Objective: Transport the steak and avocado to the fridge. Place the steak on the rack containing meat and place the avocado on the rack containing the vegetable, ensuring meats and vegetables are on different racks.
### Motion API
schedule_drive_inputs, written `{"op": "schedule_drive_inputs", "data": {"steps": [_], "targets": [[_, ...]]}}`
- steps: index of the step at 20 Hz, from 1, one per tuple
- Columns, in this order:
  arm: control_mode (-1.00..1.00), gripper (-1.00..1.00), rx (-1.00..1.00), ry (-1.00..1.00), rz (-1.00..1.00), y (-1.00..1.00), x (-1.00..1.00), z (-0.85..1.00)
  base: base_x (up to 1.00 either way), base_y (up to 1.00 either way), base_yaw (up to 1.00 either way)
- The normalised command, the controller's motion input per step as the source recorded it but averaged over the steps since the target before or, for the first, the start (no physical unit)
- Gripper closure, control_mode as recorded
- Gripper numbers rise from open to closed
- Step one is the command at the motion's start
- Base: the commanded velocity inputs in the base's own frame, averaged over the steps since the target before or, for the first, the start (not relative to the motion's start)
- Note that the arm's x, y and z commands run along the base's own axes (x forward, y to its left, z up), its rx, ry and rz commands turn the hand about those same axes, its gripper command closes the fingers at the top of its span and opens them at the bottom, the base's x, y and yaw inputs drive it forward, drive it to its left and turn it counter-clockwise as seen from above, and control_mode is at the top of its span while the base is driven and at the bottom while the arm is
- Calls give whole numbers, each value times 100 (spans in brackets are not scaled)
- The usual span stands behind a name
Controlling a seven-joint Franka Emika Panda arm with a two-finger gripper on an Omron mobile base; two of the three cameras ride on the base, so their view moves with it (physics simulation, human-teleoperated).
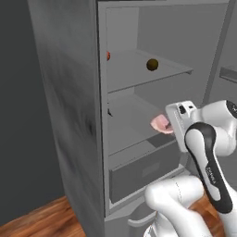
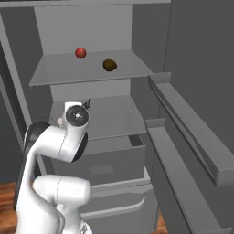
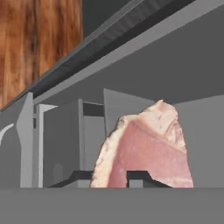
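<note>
The floor (image 1: 44,217) is brown wood with a dark grain, and it shows low down on the left. Behind it stands a plain dark grey wall (image 1: 21,92) with nothing on it. The light is soft and even, with no bright spots and no hard shadows anywhere in the room.

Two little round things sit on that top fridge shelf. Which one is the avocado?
The avocado is the dark olive-brown ball nearer the shelf's front edge. The other ball is red-orange, smaller, and sits farther back and to the left in the right base view.
</note>
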Motion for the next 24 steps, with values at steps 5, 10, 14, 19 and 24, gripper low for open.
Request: {"op": "schedule_drive_inputs", "data": {"steps": [5, 10, 14, 19, 24], "targets": [[-100, 100, 3, 11, 0, 0, 100, -100, 0, 0, 0], [-100, 100, 9, 16, 0, -5, 88, -67, 0, 0, 0], [-100, 100, 4, 16, 0, -1, 79, -24, 0, 0, 0], [-100, 100, 0, 13, 0, 0, 83, -32, 0, 0, 0], [-100, 100, 0, 2, 0, 0, 80, -36, 0, 0, 0]]}}
